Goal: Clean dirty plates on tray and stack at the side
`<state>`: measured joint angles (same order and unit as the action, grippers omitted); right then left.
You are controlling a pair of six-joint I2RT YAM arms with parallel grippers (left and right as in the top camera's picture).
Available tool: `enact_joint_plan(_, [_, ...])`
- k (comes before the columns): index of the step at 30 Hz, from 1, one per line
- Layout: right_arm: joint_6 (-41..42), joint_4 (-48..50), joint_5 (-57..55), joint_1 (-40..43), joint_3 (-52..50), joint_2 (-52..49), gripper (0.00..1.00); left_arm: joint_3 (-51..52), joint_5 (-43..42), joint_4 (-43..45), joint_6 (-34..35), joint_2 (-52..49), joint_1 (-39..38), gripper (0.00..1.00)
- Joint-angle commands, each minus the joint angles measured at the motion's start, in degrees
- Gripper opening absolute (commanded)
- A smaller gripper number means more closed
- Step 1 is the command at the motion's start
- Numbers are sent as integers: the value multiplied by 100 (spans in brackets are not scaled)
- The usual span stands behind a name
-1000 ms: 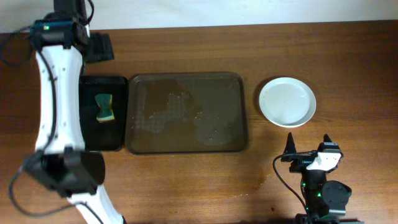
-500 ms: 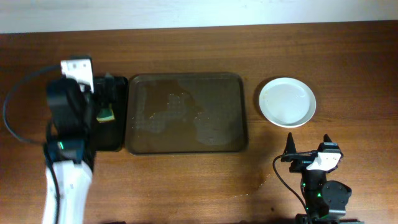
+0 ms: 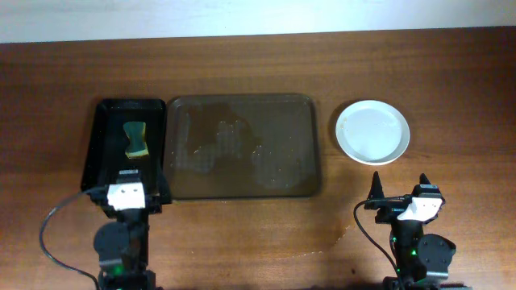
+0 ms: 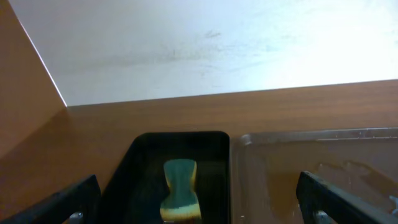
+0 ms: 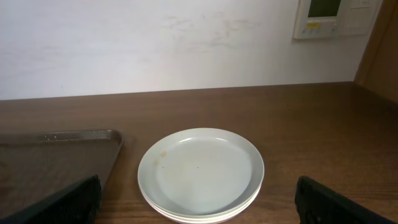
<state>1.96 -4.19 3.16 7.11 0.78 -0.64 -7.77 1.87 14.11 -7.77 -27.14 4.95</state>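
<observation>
The brown tray (image 3: 242, 103) lies mid-table with wet streaks and no plate on it; its rim also shows in the left wrist view (image 4: 311, 135) and the right wrist view (image 5: 62, 138). A stack of white plates (image 3: 372, 131) sits to its right, in front of my right gripper (image 3: 400, 192), which is open and empty (image 5: 202, 214); the top plate (image 5: 200, 168) has a few small specks. A green-and-yellow sponge (image 3: 135, 138) lies in a black container (image 3: 95, 145). My left gripper (image 3: 126, 187) is open and empty (image 4: 199, 214), just short of the sponge (image 4: 180, 186).
The black container (image 4: 180, 138) touches the tray's left side. A white wall runs behind the table's far edge. A wall panel (image 5: 326, 17) hangs at the upper right. Bare wood lies along the front between the two arms.
My left arm has swung from the far left back of the table down to the front left, in front of the black container. The right arm, plates and tray have not moved.
</observation>
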Motion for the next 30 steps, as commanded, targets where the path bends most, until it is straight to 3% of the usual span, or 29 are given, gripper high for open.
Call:
enact_joint_plan(1, [39, 9, 90, -35, -46, 35, 98, 409, -66, 105, -210, 579, 11, 99])
enact_joint_plan(7, [39, 9, 90, -35, -46, 35, 98, 730, -70, -205, -404, 1438, 9, 99])
enact_joint_plan(12, [39, 9, 90, -35, -46, 33, 98, 730, -66, -892, -605, 1759, 11, 99])
enact_joint_plan(16, [39, 9, 90, -35, -46, 33, 98, 730, -68, -1908, -603, 2629, 11, 99])
enact_joint_plan(30, [39, 9, 90, -35, -46, 33, 99, 728, -66, -1878, -603, 2684, 11, 99])
